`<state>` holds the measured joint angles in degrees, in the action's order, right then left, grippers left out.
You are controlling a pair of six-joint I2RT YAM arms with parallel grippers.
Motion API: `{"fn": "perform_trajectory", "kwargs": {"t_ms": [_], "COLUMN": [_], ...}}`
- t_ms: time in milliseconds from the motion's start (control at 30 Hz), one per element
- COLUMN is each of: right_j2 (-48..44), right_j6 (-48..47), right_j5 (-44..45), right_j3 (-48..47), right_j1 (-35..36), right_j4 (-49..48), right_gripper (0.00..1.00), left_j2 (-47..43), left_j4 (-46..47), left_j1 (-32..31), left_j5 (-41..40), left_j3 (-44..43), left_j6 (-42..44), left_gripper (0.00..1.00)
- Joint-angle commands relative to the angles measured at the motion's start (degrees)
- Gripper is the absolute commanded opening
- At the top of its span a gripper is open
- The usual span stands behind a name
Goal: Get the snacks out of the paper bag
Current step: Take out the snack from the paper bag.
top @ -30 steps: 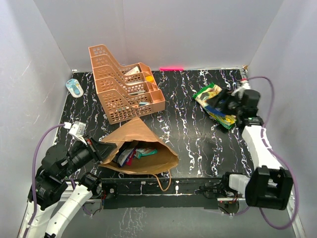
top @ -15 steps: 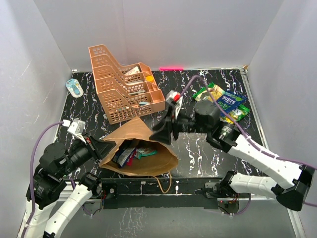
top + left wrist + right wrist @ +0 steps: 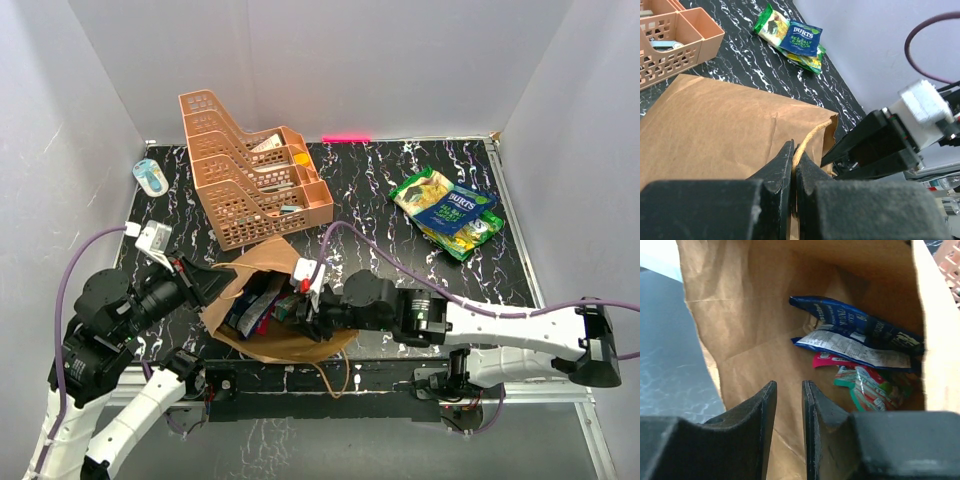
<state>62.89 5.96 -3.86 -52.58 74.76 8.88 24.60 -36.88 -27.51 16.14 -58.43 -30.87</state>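
The left gripper point(image 3: 794, 152) is pinched tight on the twine handle point(image 3: 810, 137) at the paper bag point(image 3: 725, 125) rim, right arm point(image 3: 880, 145) just beside it, blue Burts packet point(image 3: 800, 38) overlapping green packet point(image 3: 769, 22) on the black table point(image 3: 755, 62), orange tray point(image 3: 685, 35) top left.

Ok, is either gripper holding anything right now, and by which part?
The left gripper is pinched on the paper bag at its mouth rim, by the twine handle. The right gripper sits in the bag's mouth, holding nothing.
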Motion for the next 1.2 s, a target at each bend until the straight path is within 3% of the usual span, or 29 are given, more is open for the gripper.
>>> {"fn": "perform_trajectory", "kwargs": {"t_ms": [0, 267, 400, 500, 600, 733, 867, 1167], "right_j2": [2.1, 12.0, 14.3, 11.9, 9.3, 7.6, 2.9, 12.4], "right_j6": [-5.2, -5.6, -3.7, -5.4, -16.4, -37.3, -53.0, -64.2], "right_j5": [12.8, 15.4, 12.2, 19.3, 21.0, 18.4, 5.0, 4.5], "right_j3": [-0.4, 1.1, 0.4, 1.3, 2.7, 6.9, 11.0, 6.2], "right_j1": [1.8, 13.6, 14.4, 14.4, 12.9, 10.8, 5.4, 4.4], "right_j4": [-3.8, -10.1, -12.3, -14.1, -15.3, -15.4, -17.0, -23.4], "right_gripper": [0.29, 0.30, 0.31, 0.34, 0.41, 0.43, 0.48, 0.50], "left_j2": [1.6, 3.9, 3.8, 3.7, 3.6, 2.4, 1.5, 0.5], "left_j4": [4.3, 6.8, 7.0, 6.3, 4.9, 5.6, 6.2, 7.6], "left_j1": [-0.1, -0.2, -0.2, -0.1, -0.2, -0.2, -0.2, -0.2], "left_j5": [1.7, 3.2, 3.9, 4.7, 6.9, 9.2, 9.7, 10.0], "left_j3": [-2.8, -3.7, -3.3, -2.9, -1.9, 0.3, 1.7, 2.5], "left_j6": [0.0, -0.2, -0.1, 0.6, 1.6, 1.4, 0.8, -0.5], "left_gripper": [0.00, 0.00, 0.00, 0.00, 0.00, 0.00, 0.00, 0.00]}}
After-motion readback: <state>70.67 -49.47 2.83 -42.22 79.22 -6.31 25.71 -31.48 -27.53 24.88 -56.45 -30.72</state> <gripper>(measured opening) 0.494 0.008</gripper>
